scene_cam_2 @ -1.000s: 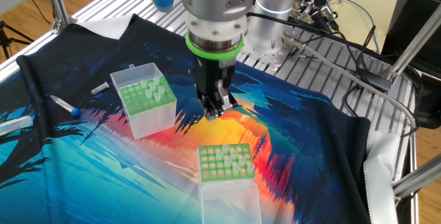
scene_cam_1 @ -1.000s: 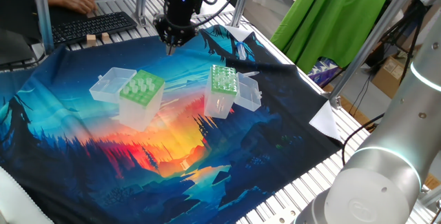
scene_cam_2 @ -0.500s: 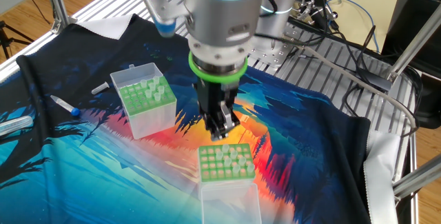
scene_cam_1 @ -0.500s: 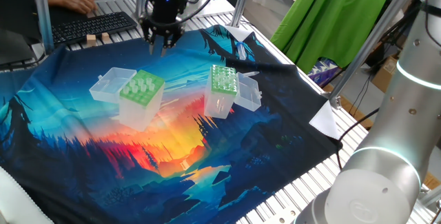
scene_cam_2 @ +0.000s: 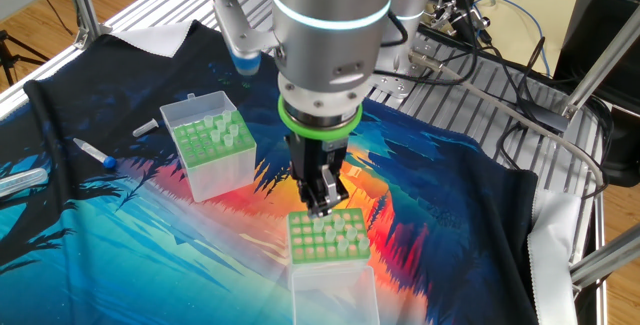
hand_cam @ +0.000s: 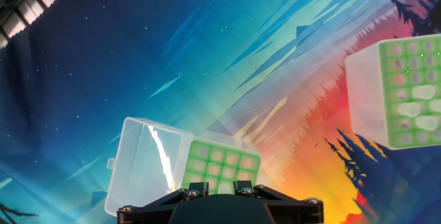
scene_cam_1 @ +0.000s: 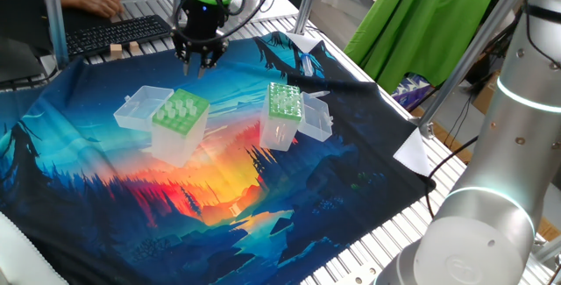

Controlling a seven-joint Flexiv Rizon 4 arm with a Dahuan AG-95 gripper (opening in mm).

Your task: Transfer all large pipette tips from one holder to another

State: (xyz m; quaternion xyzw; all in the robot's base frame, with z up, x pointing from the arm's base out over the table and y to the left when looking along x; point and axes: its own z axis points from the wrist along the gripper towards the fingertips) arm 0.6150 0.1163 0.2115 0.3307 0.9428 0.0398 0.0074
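Observation:
One holder (scene_cam_1: 180, 114), a clear box with a light-green wide-holed top, stands on the printed cloth with its clear lid (scene_cam_1: 140, 108) folded open. Whitish large pipette tips (scene_cam_2: 325, 230) stick up from its holes. My gripper (scene_cam_1: 195, 67) hangs well above it, pointing down, open by a small gap with nothing between the fingers. In the hand view the gripper (hand_cam: 220, 185) looks down on that holder (hand_cam: 219, 162). Another holder (scene_cam_1: 283, 108), narrower with a darker green top, stands to the right and has a few tips (hand_cam: 413, 110) in it.
A keyboard (scene_cam_1: 114, 32) and a person's hand (scene_cam_1: 96, 3) lie beyond the cloth's far edge, with small wooden blocks (scene_cam_1: 123, 50) beside them. A blue-capped tube (scene_cam_2: 95, 153) lies near the narrower box. Metal frame posts (scene_cam_1: 53, 22) stand around the table.
The gripper has moved a little sideways and down, and hangs well above the wide-holed holder. Its fingers now stand slightly apart. Neither box has moved.

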